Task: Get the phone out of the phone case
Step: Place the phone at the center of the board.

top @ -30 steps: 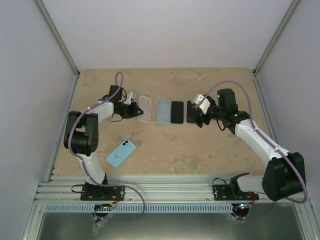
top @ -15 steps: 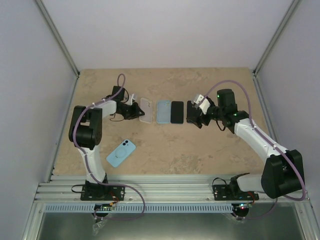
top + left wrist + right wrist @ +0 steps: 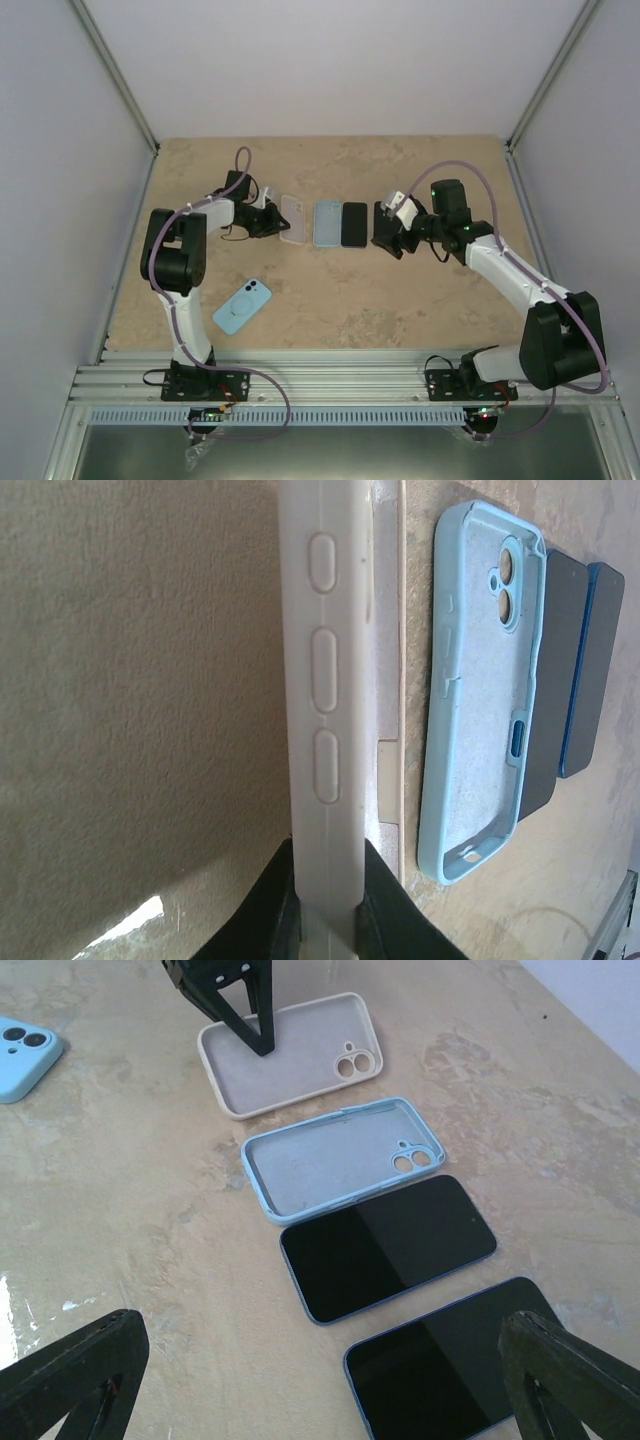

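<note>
Left fingers (image 3: 266,222) clenched on rim of empty white case (image 3: 291,218), flat on bench (image 3: 400,300). Nearer the arm bases, cased phone (image 3: 243,305) lies face down, untouched. Rightwards: empty blue case (image 3: 327,222), bare black phone (image 3: 354,223) touching it, second phone (image 3: 460,1360) just beside. Right fingers (image 3: 385,232) spread wide over that one, grasping nothing. Looks like two phones out, one left to remove.
</note>
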